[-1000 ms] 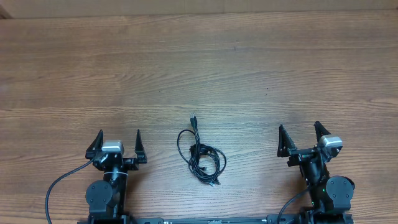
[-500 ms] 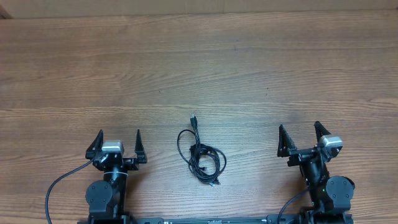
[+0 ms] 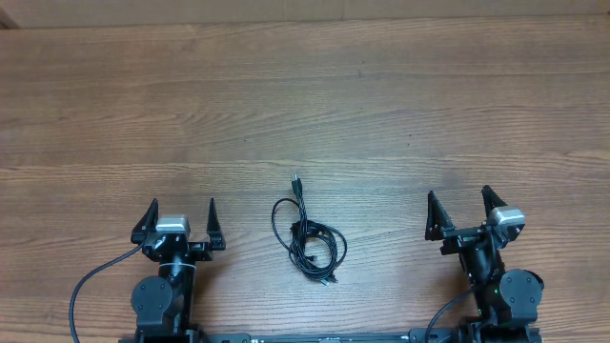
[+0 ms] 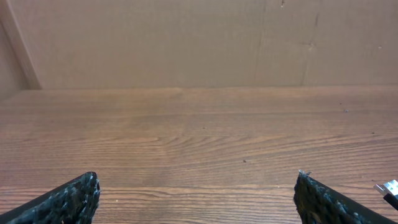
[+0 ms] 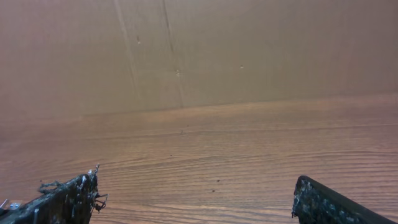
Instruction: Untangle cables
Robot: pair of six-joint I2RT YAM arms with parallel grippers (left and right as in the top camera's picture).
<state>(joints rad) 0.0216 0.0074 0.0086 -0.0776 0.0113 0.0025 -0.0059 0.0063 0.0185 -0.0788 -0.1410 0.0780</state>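
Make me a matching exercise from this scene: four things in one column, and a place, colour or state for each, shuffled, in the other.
1 cables
2 left pincer
3 right pincer
4 table

A brown wood grain
B open, right of the cables
C black, bunched in loops
D open, left of the cables

Pairs: 1-C, 2-D, 3-B, 4-A
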